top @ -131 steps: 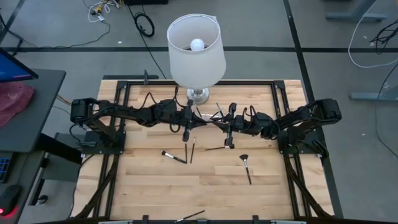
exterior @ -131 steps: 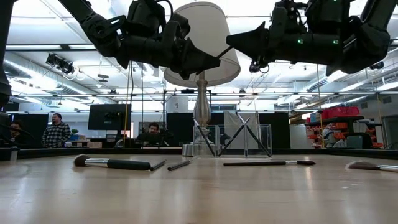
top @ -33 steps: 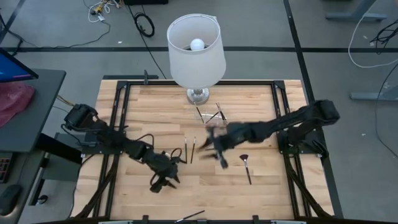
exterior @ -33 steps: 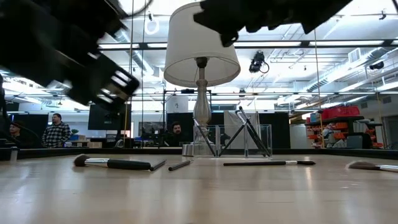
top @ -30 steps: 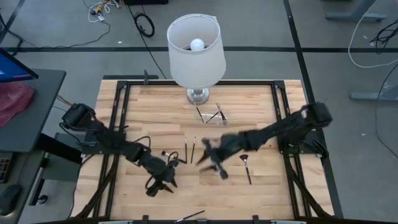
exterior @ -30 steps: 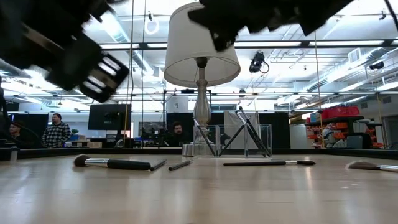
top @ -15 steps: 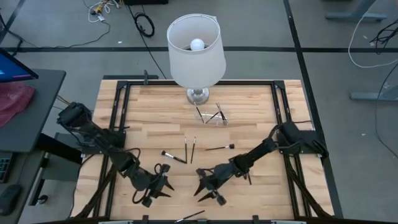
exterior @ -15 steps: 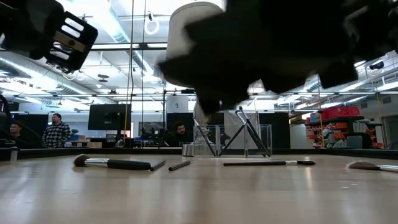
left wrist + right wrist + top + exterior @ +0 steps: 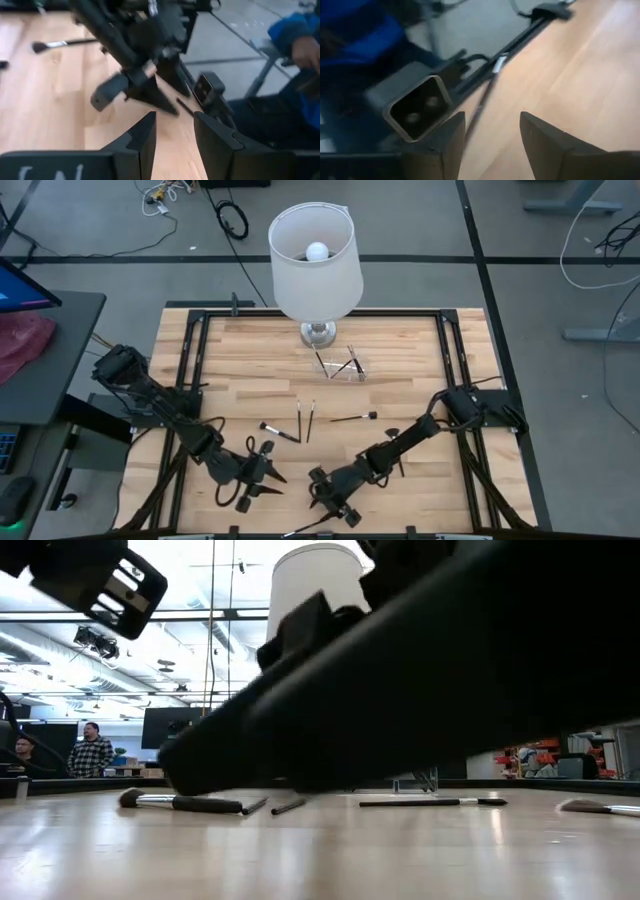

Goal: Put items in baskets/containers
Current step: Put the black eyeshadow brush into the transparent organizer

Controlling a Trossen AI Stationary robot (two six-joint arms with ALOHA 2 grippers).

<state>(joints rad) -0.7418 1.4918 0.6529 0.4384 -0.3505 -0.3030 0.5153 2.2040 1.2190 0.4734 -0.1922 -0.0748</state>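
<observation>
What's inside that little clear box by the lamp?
A few thin brushes lean crossed inside the clear box. An exact count isn't possible; in the low view an arm covers most of it.

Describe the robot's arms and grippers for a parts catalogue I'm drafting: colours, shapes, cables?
Both arms are dark, slim and jointed, with loose black cables looping along them. The left gripper has two black, wedge-shaped fingers tapering to blunt tips on a flat black body bearing pale lettering. The right gripper has matching black wedge fingers.

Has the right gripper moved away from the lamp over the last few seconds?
Yes. In the high view the right gripper has swung from just in front of the lamp to the table's near edge, next to the left gripper.
</observation>
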